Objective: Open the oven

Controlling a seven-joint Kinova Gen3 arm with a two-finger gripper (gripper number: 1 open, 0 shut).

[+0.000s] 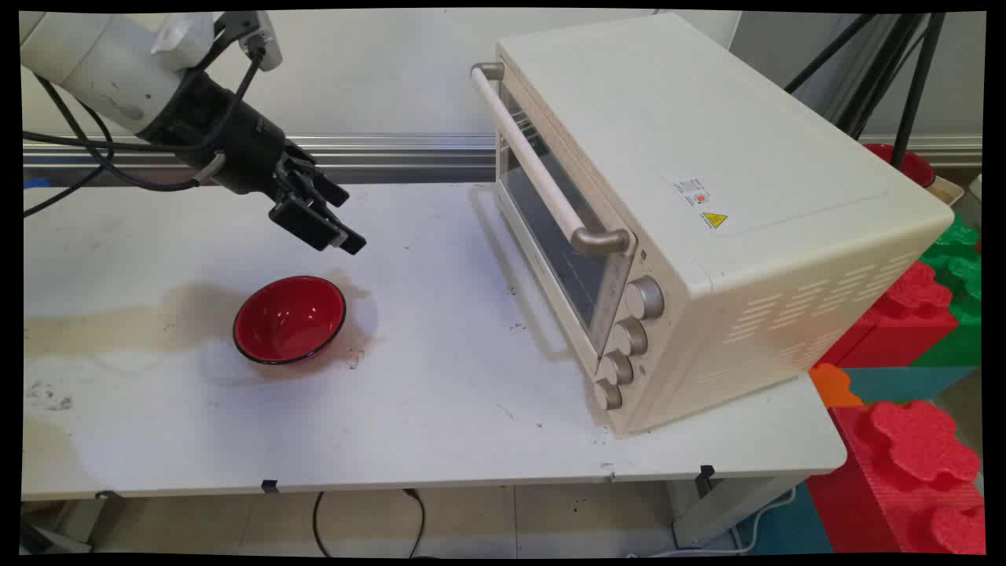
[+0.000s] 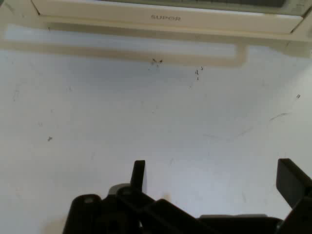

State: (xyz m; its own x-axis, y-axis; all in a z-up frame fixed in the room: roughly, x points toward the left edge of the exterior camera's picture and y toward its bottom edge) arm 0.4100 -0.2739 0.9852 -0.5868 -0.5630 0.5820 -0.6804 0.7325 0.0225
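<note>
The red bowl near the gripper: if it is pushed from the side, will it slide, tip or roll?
The red bowl stands upright on the white table, low and wide, so it would probably slide rather than tip. Its glossy surface may slip between the fingers. It looks rigid and empty, so likely light.

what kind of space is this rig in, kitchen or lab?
Likely a lab or test room, not a kitchen: the toaster oven and red bowl sit on a stained white table, beside big foam blocks and tripod legs.
</note>
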